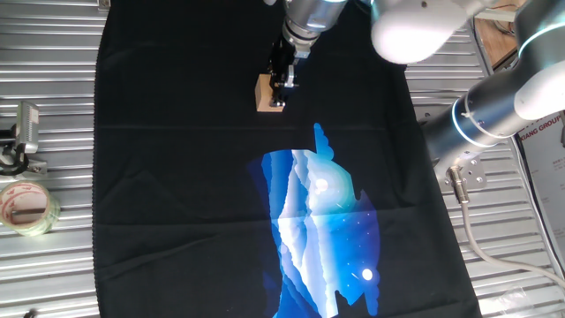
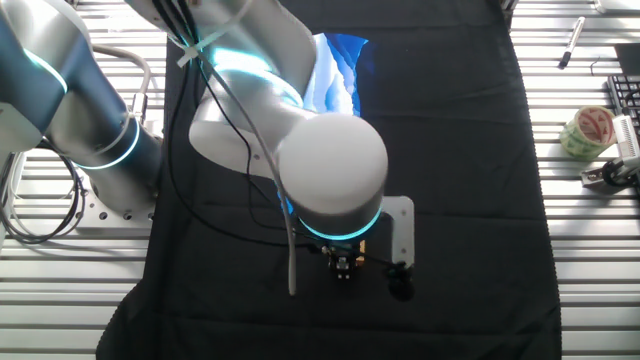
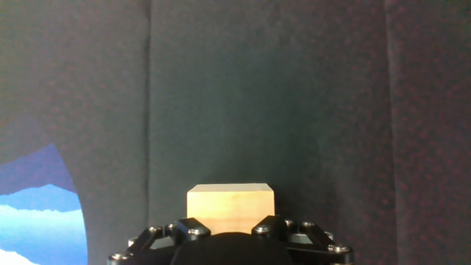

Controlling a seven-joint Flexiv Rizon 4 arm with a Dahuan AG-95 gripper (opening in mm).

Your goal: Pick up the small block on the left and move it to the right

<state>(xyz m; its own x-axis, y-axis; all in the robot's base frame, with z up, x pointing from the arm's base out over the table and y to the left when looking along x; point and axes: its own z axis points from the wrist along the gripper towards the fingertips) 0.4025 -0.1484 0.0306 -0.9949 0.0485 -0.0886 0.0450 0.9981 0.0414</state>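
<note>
The small block (image 1: pixel 267 93) sits on the black cloth (image 1: pixel 177 177) near its far edge, with the gripper (image 1: pixel 282 88) right at it; whether the jaws clamp it cannot be told. Bare cloth surrounds the block, the blue print (image 1: pixel 318 230) well apart.

We note a black cloth (image 1: pixel 177 177) spread over the ribbed metal table (image 1: pixel 48 274) — its middle bears a blue and white mountain print (image 1: pixel 318 221). On the bare metal beside the cloth lie a roll of clear tape (image 1: pixel 26 208) and a small metal clip (image 1: pixel 26 132) — near each other. A pen (image 2: pixel 571 42) rests apart.
</note>
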